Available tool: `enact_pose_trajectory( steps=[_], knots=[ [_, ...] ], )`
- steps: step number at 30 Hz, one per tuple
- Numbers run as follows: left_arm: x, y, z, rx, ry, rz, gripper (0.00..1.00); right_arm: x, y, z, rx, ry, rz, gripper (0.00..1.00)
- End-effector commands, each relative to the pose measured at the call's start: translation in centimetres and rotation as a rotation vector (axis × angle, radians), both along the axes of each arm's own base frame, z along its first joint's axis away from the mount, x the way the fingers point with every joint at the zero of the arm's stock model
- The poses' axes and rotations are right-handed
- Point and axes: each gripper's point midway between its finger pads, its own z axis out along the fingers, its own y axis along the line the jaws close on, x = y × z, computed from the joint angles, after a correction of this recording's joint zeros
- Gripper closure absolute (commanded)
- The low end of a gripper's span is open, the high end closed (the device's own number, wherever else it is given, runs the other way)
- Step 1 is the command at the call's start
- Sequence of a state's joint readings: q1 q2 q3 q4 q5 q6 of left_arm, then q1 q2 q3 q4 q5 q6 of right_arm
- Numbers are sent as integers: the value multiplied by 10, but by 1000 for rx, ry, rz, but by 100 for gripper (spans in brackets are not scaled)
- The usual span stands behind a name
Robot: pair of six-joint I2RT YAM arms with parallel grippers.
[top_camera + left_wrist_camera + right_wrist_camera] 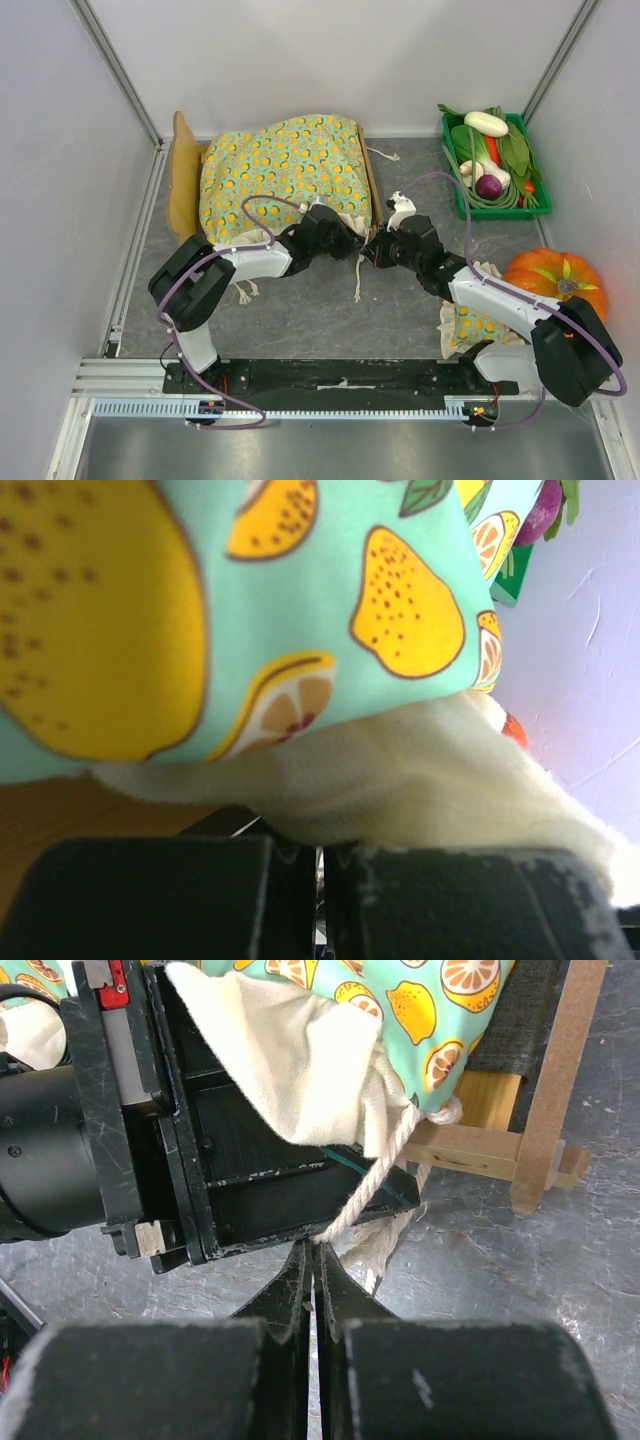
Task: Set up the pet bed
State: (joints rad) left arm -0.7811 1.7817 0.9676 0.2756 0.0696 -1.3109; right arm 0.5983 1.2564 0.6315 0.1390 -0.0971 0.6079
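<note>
finding pet bed (183, 180) standing back-left on table (330, 310), blanket (285, 165) already covering it. noting left gripper (352, 244) fully closed at blanket's near corner, grip on cloth unclear; right gripper (315, 1250) closed, pinching cord (385, 1170). judging straightening underway, pillow (462, 328) lying apart by right arm, awaiting placement.

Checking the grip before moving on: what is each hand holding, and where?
Right hand pinches the cord at the blanket corner; left hand is shut beneath it, hold unclear.
</note>
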Motion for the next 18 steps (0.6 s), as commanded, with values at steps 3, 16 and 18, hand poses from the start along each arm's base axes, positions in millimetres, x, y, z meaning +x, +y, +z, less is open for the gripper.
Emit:
enact_pose_trajectory(
  steps=[3, 16, 18],
  knots=[
    [-33, -24, -13, -3, -10, -222, 98, 24, 6, 39, 26, -118, -22, 97],
    [-40, -33, -7, -42, -46, -306, 98, 13, -19, 48, -42, -139, -72, 55],
    [-38, -35, -5, -56, -59, -313, 98, 8, -22, 46, -58, -134, -65, 51]
  ],
)
